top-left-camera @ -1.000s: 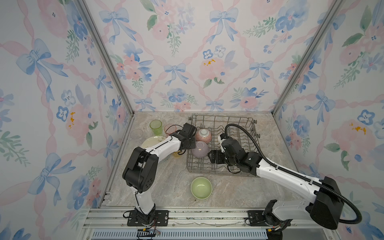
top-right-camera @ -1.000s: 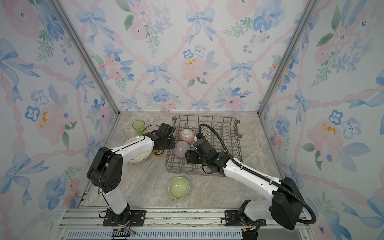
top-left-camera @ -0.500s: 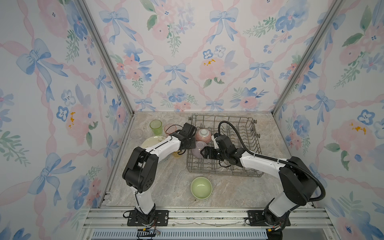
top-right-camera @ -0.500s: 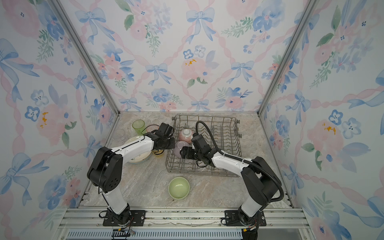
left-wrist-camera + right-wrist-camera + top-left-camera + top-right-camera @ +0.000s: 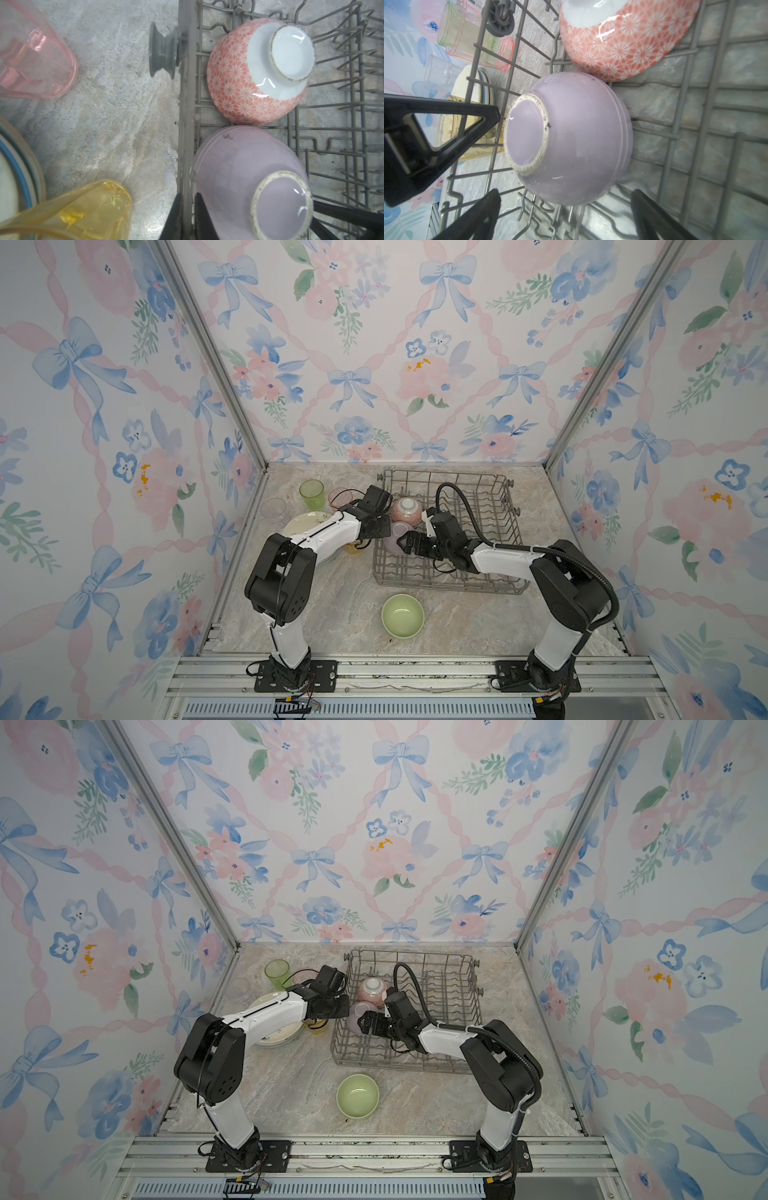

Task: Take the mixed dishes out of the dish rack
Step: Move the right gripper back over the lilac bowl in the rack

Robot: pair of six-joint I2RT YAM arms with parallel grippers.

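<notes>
Right gripper (image 5: 406, 546) is spread wide and empty inside the rack (image 5: 185, 93), low beside the rack's left wall. Its fingertips just reach either side of the lilac bowl (image 5: 581, 141); whether they touch it I cannot tell. That bowl lies upside down and tilted against the rack's left wall, about midway along it, with its foot ring (image 5: 545, 133) turned upward. The pink bowl (image 5: 249, 83) lies inverted just behind it, toward the rack's back, touching or nearly so. Left gripper (image 5: 188, 207) is clenched on the top wire of the rack's left wall, which should stop the wheeled rack from sliding. To do this pick well, I would push the open fingers further along the bowl so they close across its widest part near the rim. On the sloping glazed shoulder they would likely squeeze it out. Close slowly and squarely, then lift straight up until the rim clears the tines (image 5: 349, 68) and the wall, easing away from the pink bowl so it is not rolled. The green bowl (image 5: 402, 615) sits upright in front of the rack, a sensible neighbour for this one. Plates (image 5: 303, 522) and tumblers (image 5: 311, 494) crowd the rack's left side.
</notes>
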